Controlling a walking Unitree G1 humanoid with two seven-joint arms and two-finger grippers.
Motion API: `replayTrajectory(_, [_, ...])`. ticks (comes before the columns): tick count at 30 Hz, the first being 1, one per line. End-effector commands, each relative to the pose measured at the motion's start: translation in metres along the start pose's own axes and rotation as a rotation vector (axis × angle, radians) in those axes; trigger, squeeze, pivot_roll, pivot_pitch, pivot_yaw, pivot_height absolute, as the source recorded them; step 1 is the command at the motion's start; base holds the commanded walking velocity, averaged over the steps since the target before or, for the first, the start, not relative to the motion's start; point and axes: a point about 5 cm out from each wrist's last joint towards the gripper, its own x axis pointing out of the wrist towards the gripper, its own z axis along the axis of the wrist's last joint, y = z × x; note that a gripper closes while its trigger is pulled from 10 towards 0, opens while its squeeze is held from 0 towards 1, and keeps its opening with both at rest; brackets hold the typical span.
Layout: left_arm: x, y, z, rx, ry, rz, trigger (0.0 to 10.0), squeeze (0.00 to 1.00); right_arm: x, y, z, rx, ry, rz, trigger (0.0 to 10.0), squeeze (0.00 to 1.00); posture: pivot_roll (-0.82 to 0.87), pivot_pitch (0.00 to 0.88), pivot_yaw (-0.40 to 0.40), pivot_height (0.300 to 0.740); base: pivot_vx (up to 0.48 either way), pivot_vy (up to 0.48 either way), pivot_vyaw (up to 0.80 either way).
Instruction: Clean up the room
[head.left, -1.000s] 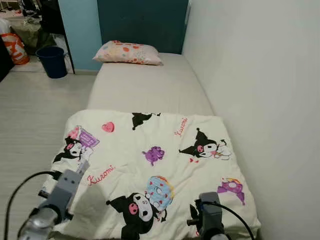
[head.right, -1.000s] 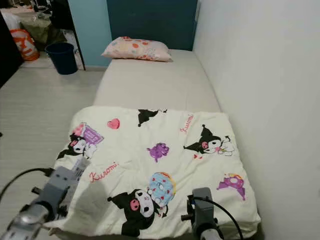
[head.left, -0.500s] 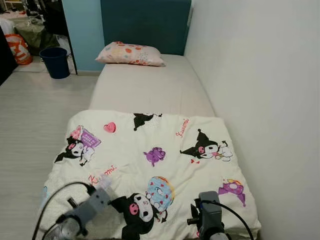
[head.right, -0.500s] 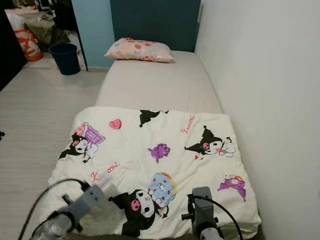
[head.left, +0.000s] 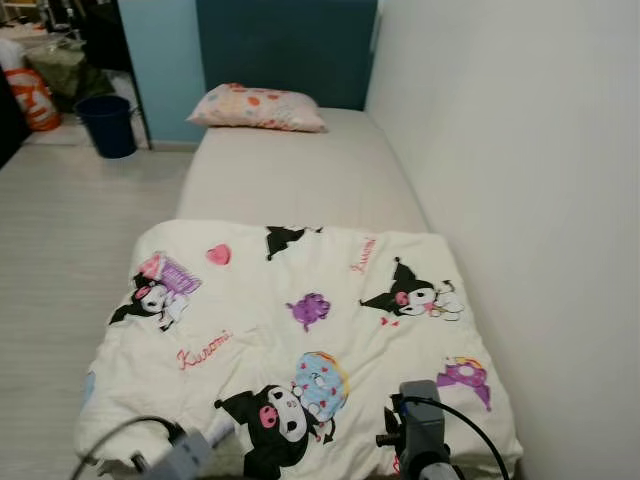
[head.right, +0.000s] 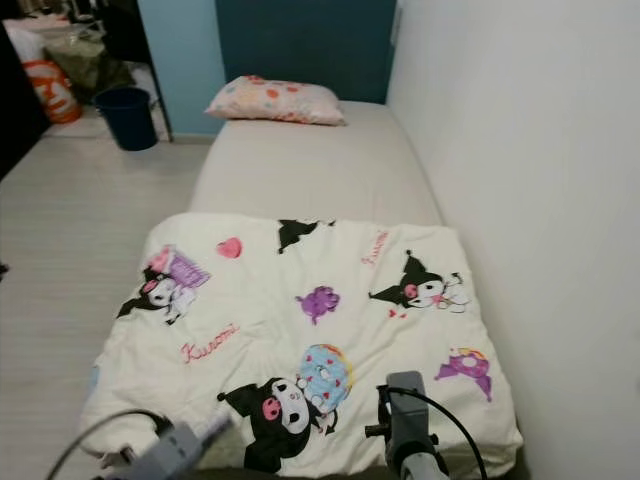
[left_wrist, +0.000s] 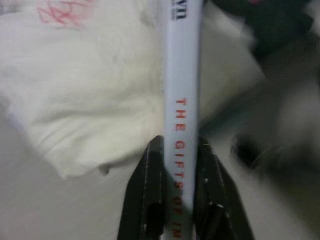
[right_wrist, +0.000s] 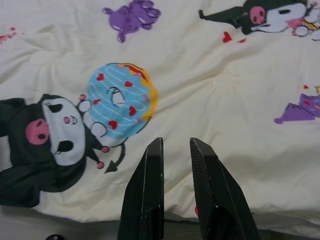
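My left gripper (left_wrist: 179, 144) is shut on the spine of a thin white book (left_wrist: 182, 75) with red letters. It hangs low over the near left corner of a cream cartoon-print blanket (head.left: 300, 330), where the left arm (head.left: 182, 458) pokes in at the bottom edge. The blanket lies spread over the foot half of the bed (head.left: 300, 170). My right gripper (right_wrist: 176, 145) hovers over the blanket's near edge beside a blue doughnut print (right_wrist: 120, 107). Its fingers stand a narrow gap apart with nothing between them.
A patterned pillow (head.left: 258, 107) lies at the bed's head against a dark headboard. A white wall (head.left: 520, 200) runs along the bed's right side. Pale floor (head.left: 60, 240) lies to the left, with a blue bin (head.left: 105, 122) and an orange bag (head.left: 30, 98) far back.
My left arm has sunk from beside the blanket's left edge down to the bottom of the view, moving rightward. The right arm has stayed put. The camera shifted slightly.
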Motion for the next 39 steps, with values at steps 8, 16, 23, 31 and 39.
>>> replayTrajectory(8, [0.004,-0.012,0.023,-0.129,-0.105,0.210,10.0,0.00,-0.004,0.001,-0.005,-0.007,-0.004,-0.015,10.0,0.00,0.02,0.147,-0.070,0.728,0.000,0.000,0.00])
replayTrajectory(16, [-0.002,-0.011,0.028,-0.314,-0.124,0.373,10.0,0.00,-0.001,0.002,0.006,0.017,-0.061,-0.023,10.0,0.00,0.02,0.150,-0.063,0.728,0.000,0.000,0.00])
replayTrajectory(23, [-0.001,-0.039,0.039,-0.007,-0.192,0.138,10.0,0.00,0.000,0.008,0.003,-0.040,-0.032,0.017,10.0,0.00,0.02,0.156,-0.061,0.728,0.000,0.000,0.00])
replayTrajectory(31, [-0.002,-0.039,0.039,-0.086,-0.162,0.204,10.0,0.00,-0.004,0.009,-0.003,-0.024,-0.013,0.016,10.0,0.00,0.02,0.179,-0.063,0.728,0.000,0.000,0.00])
replayTrajectory(39, [-0.007,-0.038,0.037,-0.142,-0.144,0.243,10.0,0.00,-0.010,0.007,-0.010,-0.031,0.004,0.016,10.0,0.00,0.02,0.203,-0.065,0.728,0.000,0.000,0.00])
